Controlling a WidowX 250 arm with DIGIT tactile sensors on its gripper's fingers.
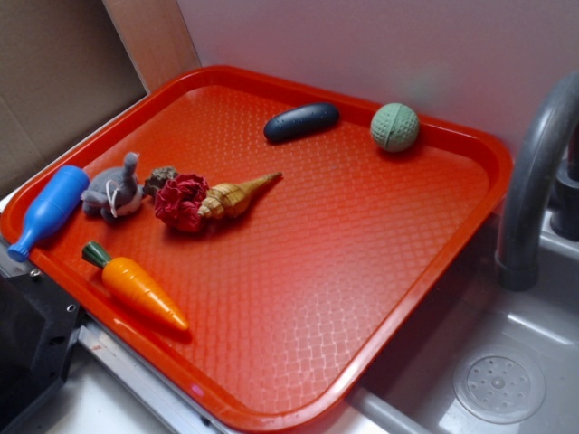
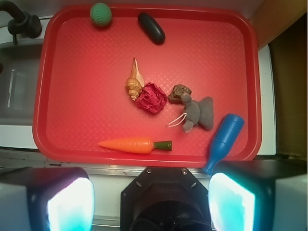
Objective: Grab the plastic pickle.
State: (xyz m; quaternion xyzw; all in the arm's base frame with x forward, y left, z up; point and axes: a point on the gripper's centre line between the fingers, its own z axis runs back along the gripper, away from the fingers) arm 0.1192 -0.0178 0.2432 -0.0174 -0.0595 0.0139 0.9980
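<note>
The plastic pickle (image 1: pixel 301 121) is a dark blue-grey, nearly black capsule lying at the far edge of the red tray (image 1: pixel 380 307). It also shows at the top of the wrist view (image 2: pixel 151 28). My gripper (image 2: pixel 151 204) is open and empty, its two glowing pads wide apart at the bottom of the wrist view. It hangs high above the tray's near edge, far from the pickle. The gripper does not show in the exterior view.
A pale green ball (image 1: pixel 394 127) lies right of the pickle. A shell (image 1: pixel 237 195), red crumpled ball (image 1: pixel 180 202), grey plush toy (image 1: pixel 115 191), blue bottle (image 1: pixel 50 211) and carrot (image 1: pixel 140 289) lie on the tray. A grey faucet (image 1: pixel 534 181) and sink (image 1: pixel 498 384) are at right.
</note>
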